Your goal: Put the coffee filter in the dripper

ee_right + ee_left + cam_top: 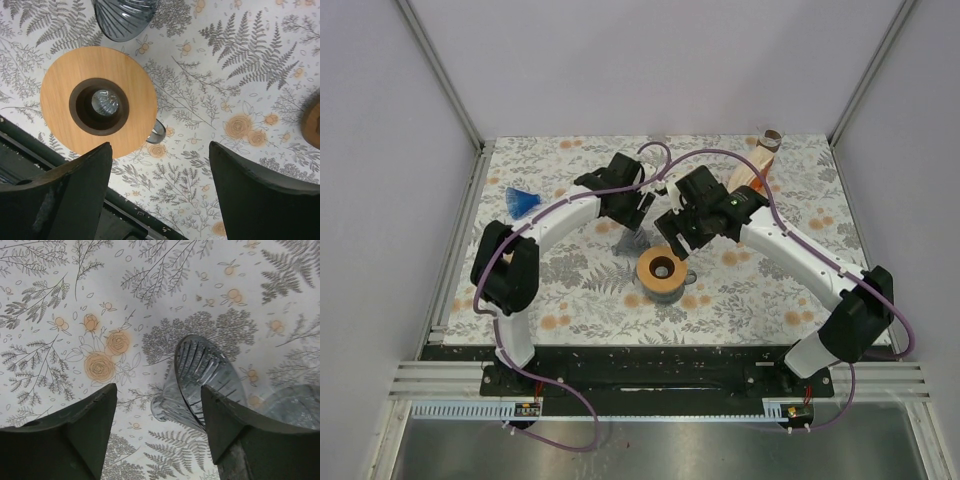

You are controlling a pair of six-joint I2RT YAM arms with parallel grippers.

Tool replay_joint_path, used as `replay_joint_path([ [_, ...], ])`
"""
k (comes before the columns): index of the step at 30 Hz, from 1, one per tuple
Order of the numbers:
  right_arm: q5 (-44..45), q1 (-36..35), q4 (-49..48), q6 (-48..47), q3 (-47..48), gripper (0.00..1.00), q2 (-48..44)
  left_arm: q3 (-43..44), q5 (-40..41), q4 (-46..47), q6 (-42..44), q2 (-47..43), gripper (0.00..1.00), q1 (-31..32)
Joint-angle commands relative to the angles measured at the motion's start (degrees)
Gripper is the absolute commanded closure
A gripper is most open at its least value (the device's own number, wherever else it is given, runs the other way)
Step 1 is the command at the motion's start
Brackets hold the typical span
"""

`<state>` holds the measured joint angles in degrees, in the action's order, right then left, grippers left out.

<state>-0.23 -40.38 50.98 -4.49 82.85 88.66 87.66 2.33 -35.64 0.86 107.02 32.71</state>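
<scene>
— Status of the 2 grippers?
— The left gripper [157, 390] was released, jaws wide, hanging over the filter [200, 375]. 1 finger stood clear of the glass; the other overlapped it in view, and contact could not be determined. The right gripper [160, 147] was likewise spread, with nothing between its fingers.
— Location of the dripper?
— Upright on the table [570, 300], a wooden ring sitting on a glass cup [157, 132].
— And the filter?
— On its side on the table, just behind the dripper. 1 blue cone [520, 203] lay near the far left edge and 1 tan bundle [752, 170] at the far right.
</scene>
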Motion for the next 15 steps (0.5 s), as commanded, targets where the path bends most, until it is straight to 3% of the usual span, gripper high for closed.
replay_joint_path([
  [1,5.8,-0.1,-0.6,-0.1,-0.7,0.14,-3.7,1.9,3.2,-1.5,2.5,2.5,0.32,0.2],
  [4,8.4,-0.1,-1.4,0.1,-1.1,0.13,-4.3,1.6,2.9,-2.4,2.9,3.7,0.38,0.5],
  [9,11.6,0.0,-1.6,0.5,-1.4,0.12,-4.7,1.9,1.9,-4.3,3.5,4.4,0.58,0.4],
  [15,13.4,0.0,-2.3,0.9,-2.1,0.11,-5.2,2.0,1.1,-6.5,4.6,3.6,0.95,0.4],
])
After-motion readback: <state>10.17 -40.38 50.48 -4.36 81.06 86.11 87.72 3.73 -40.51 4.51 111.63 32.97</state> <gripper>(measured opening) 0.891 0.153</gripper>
